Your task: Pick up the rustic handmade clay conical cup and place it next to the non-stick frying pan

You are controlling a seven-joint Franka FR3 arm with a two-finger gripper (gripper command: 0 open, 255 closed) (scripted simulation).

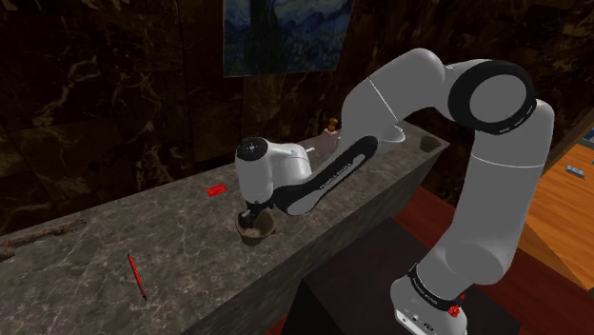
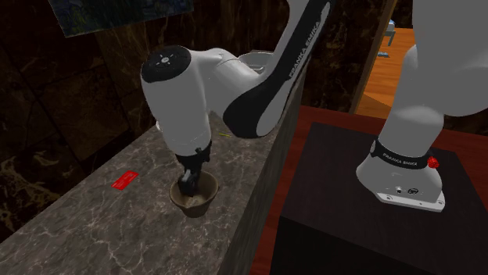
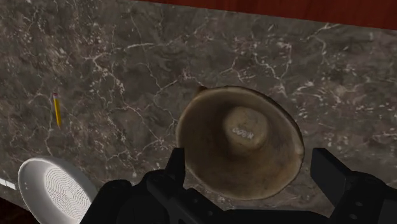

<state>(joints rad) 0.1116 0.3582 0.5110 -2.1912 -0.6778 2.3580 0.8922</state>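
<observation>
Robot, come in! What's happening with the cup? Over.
Gripper open, fingers either side of the cup, not clamped. Cup upright on the stone counter, not lifted. White pan nearby, bare counter between them.

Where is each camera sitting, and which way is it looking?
Shoulder view: beside the stand, looking down along the stone counter; most of the arm shows, gripper at the cup.
Second exterior view: close above the counter, stand at its right; forearm, gripper and base show.
Wrist view: on the wrist, looking down into the cup; both black fingers show.
Shared: all three see the cup.
</observation>
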